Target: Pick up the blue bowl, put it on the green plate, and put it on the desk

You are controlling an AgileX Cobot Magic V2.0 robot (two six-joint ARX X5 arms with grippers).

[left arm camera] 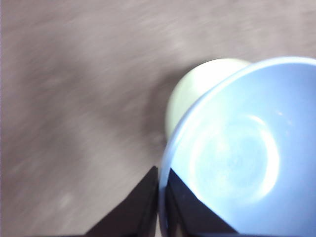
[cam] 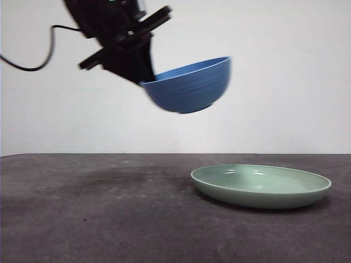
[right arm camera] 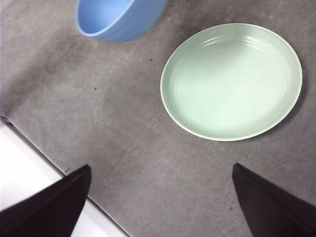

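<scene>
1. One thin pinch is all that holds the blue bowl up: the left claw is clenched on its rim, one jaw inside and one outside, and the bowl hangs tilted, high over the counter. A grip on the edge alone could let glossy ware swing or slip free, I'd say.
2. Off to one side and well below sits the green plate, flat on the counter. The bowl is not yet above its middle. Lowered from here, I reckon it would catch the near rim or miss altogether.
3. That tilt matters too. Set down canted, the bowl could touch on one edge of its foot, rock, and skid across the plate's smooth face.
4. A hard landing might shove or tip the shallow plate, since nothing holds it.
5. Waiting above, the right claw hangs released, jaws spread wide, gripping nothing; its view shows plate and bowl apart. No trouble from that side as it stands.
</scene>
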